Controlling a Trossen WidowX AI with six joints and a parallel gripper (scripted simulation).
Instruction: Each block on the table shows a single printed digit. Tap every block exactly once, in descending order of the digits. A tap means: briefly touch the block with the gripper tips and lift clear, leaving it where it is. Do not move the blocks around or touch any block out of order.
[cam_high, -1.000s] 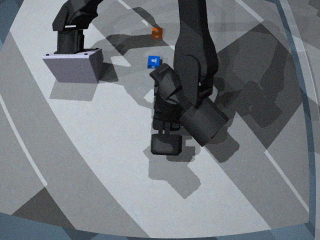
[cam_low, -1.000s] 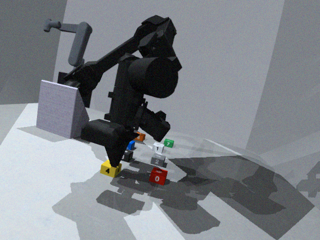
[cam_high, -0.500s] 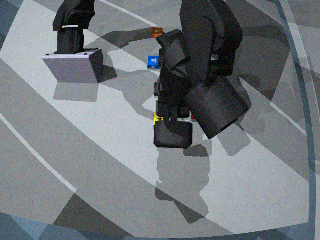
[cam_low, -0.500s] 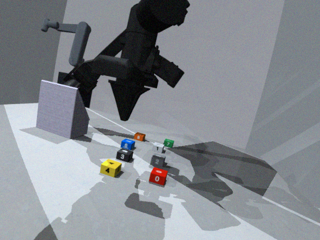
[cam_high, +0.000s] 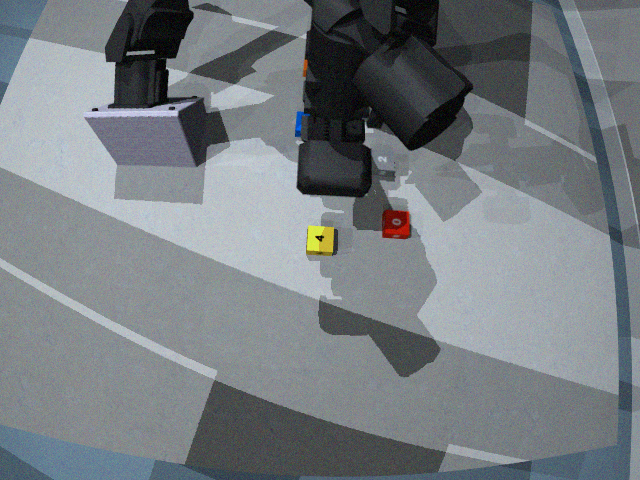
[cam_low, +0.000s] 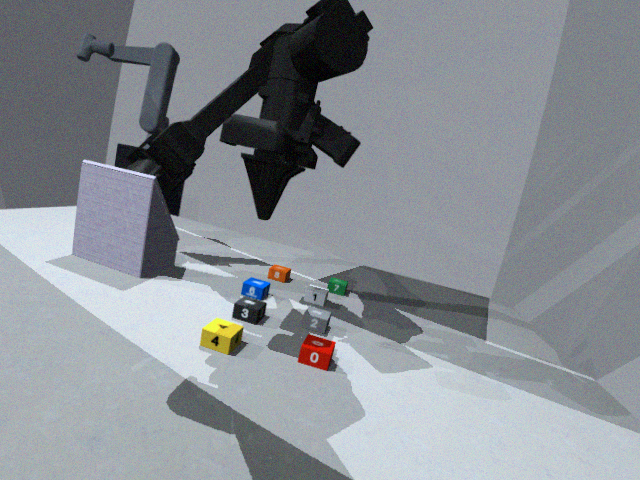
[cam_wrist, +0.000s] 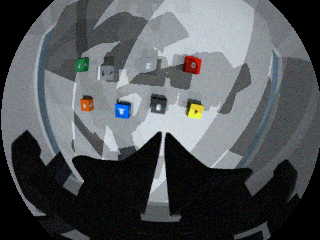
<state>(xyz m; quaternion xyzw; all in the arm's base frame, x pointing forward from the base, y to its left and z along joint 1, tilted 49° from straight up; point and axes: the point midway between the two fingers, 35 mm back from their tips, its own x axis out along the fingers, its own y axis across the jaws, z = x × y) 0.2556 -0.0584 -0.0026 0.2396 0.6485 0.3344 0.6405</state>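
While the arm hides the black block (cam_low: 249, 311) (cam_wrist: 158, 104) from above, exterior shows it

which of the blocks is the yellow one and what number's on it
The block printed with a 4; every other block is a different colour.

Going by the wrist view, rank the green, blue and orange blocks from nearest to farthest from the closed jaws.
1. Blue block: left of centre in that view, lower row.
2. Orange block: farther left, same row.
3. Green block: far left, upper row.
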